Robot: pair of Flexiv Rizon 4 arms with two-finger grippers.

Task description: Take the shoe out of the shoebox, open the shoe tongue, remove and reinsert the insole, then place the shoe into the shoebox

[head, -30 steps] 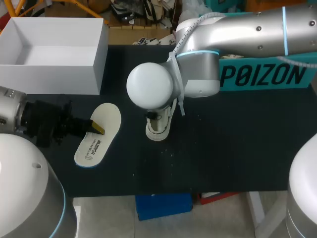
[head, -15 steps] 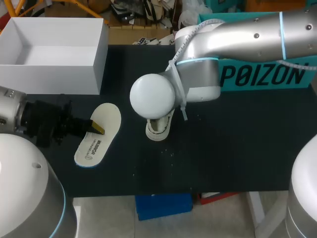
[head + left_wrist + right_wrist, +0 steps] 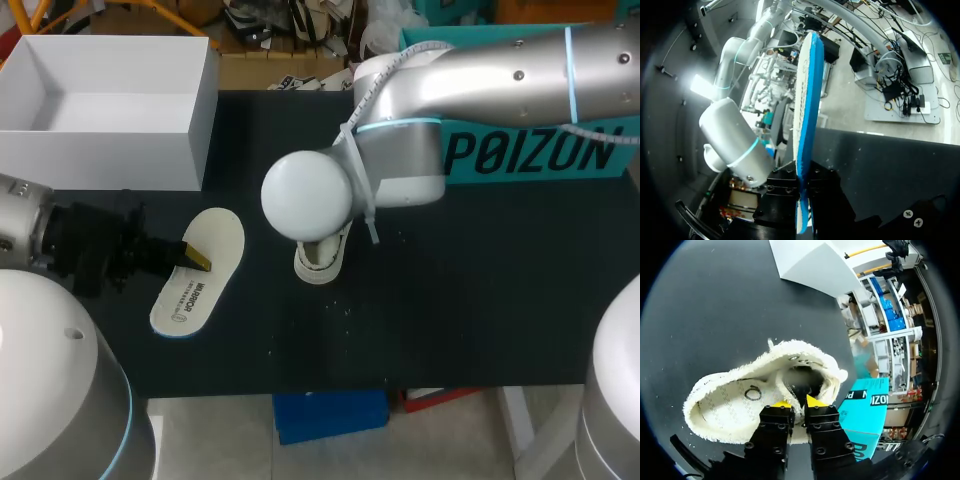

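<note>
The left jaws pinch the insole (image 3: pixel 198 272) by its edge, near the bench's (image 3: pixel 480 300) left edge. The right jaws pinch the cream shoe (image 3: pixel 730 407) at its opening rim, mid-bench. 1 white shoebox (image 3: pixel 190 130) sits at the far-left corner.

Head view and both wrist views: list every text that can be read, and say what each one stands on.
"POIZON": large dark letters on the side of the teal box.
On the insole, held in the left pincer: "WARRIOR" in dark letters, with smaller print too small to read surely.
Inside the shoe: faint rows of print and a ring mark, too blurred to read.
No other text is readable.
</note>
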